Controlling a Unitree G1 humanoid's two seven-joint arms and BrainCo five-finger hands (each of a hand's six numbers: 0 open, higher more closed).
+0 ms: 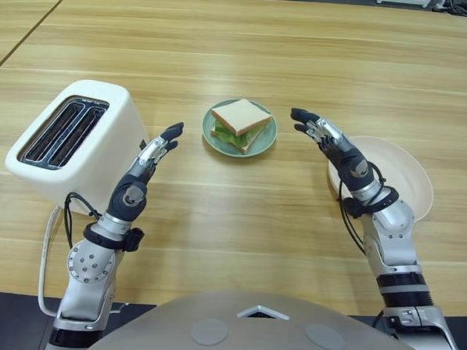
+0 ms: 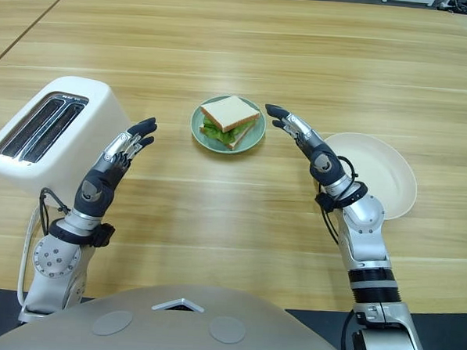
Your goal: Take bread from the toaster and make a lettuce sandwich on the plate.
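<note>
A sandwich (image 1: 240, 122) of two bread slices with green lettuce between them lies on the small green plate (image 1: 267, 141) at the table's middle. The cream toaster (image 1: 71, 143) stands at the left, its two slots dark with no bread showing. My left hand (image 1: 158, 150) hovers open between the toaster and the plate, fingers stretched toward the plate. My right hand (image 1: 323, 133) is open just right of the plate, fingertips well above the table, holding nothing.
A cream bowl (image 1: 409, 180) sits at the right, partly behind my right forearm. The toaster's cord (image 1: 52, 236) trails off the front edge at the left. Bare wooden table (image 1: 248, 50) stretches beyond the plate.
</note>
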